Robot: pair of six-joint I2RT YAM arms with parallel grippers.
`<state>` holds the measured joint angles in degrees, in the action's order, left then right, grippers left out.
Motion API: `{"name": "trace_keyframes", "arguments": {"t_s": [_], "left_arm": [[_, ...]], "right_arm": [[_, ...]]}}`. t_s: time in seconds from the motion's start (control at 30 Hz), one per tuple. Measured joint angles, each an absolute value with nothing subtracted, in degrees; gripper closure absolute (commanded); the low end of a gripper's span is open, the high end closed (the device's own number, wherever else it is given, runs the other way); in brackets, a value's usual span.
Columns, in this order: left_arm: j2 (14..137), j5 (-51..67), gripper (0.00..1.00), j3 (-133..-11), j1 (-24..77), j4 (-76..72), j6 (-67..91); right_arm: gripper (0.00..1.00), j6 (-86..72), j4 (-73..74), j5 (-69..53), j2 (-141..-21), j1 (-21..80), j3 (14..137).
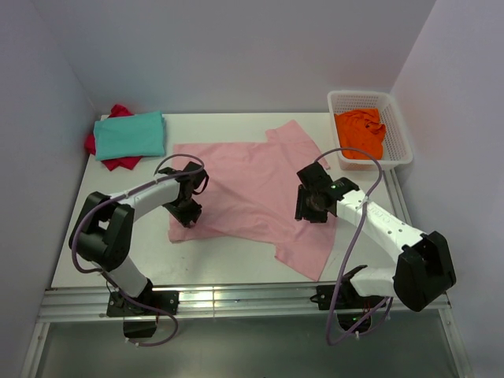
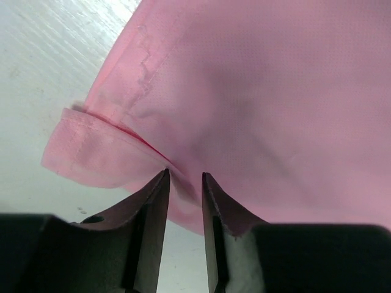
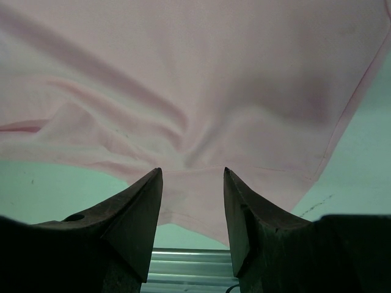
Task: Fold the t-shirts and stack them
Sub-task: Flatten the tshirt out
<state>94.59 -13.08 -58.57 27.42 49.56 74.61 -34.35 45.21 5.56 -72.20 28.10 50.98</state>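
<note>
The light pink t-shirt (image 1: pixel 252 185) lies spread open across the middle of the white desk (image 1: pixel 118 244), one sleeve reaching toward 1 o'clock and its lower corner trailing toward 5 o'clock near the front edge. The left claw (image 1: pixel 189 206) sits at the shirt's 8 o'clock edge. In the left wrist view its fingers (image 2: pixel 153 201) stand close together with a fold of the pink cloth lying between the tips, right beside a rolled, stitched hem, but this claw is not yet pinching the shirt. The right claw (image 1: pixel 309 203) is above the shirt at about 4 o'clock. In the right wrist view its fingers (image 3: pixel 143 201) are spread well apart, with creased pink cloth lying in the gap and wrinkles gathering toward it, and nothing there looks clamped. At 10 o'clock on the desk, a folded teal t-shirt (image 1: pixel 130 134) rests on top of a red t-shirt (image 1: pixel 120 163), whose edges show above and below it. At 2 o'clock, a white plastic mesh basket (image 1: pixel 400 126) stands by the right edge, just beyond the pink sleeve, holding a crumpled orange t-shirt (image 1: pixel 361 132).
</note>
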Motion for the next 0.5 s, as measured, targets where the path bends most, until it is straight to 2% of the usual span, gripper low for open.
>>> {"name": "trace_keyframes", "arguments": {"t_s": [0.13, 0.27, 0.5], "left_arm": [[93.9, -13.8, 0.74, -58.7, 27.5, 50.7, 74.6], [93.4, -13.8, 0.76, -58.6, 27.5, 50.7, 74.6], [93.3, -13.8, 0.62, -58.3, 27.7, 50.3, 74.6]], "right_arm": [[0.48, -34.0, 45.0, 5.5, -73.1, 28.1, 51.0], [0.48, -33.6, 44.8, 5.5, -73.6, 28.1, 51.0], [0.48, -33.1, 44.6, 5.5, -73.6, 28.1, 51.0]]}}
